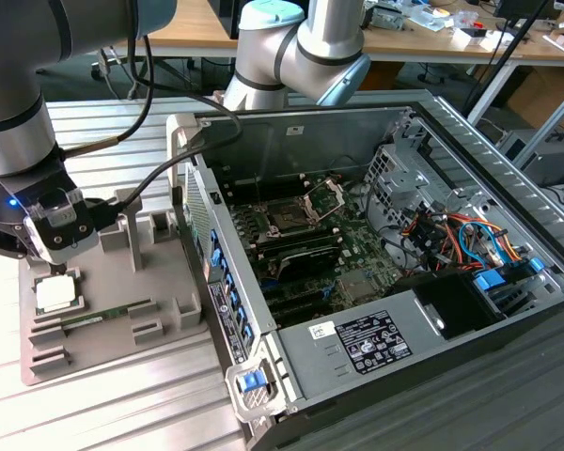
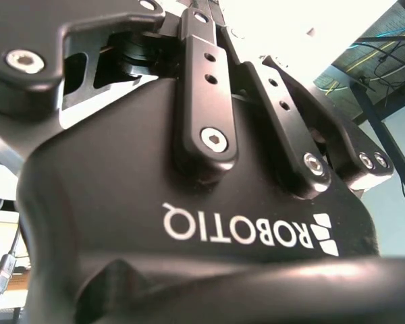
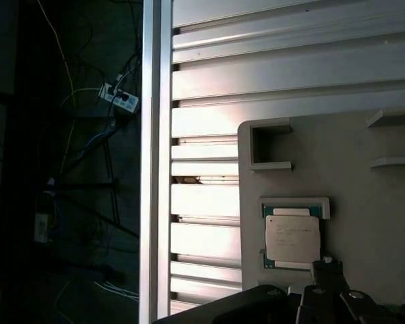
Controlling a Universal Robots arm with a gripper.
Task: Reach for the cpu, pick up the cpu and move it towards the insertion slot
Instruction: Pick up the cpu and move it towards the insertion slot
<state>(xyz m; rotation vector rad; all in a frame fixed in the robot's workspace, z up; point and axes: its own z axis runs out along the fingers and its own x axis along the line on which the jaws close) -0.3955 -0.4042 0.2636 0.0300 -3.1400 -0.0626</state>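
Resting flat in a framed pocket of a grey holder, the cpu is a small square chip with a silvery-white metal top, pale and slightly glossy, edged by a thin darker rim that peeks out at its corners. In the first wrist view the cpu carries a few faint lines of grey print across one part of its lid. The pocket's raised walls sit close around the sides that show, and the lid lies level. The holder stands on a ribbed metal surface, at the exterior view's left. Directly above the chip hangs the gripper at the end of the arm, close over the cpu but not holding it. In the first wrist view the gripper shows dark just beside one corner of the chip. Its fingers are shut. A long thin green stick lies in the holder just beside the cpu. The slot, a dark square socket with its silver metal frame standing open, sits on the board inside an open case. It is well apart from the cpu, toward the exterior view's right.
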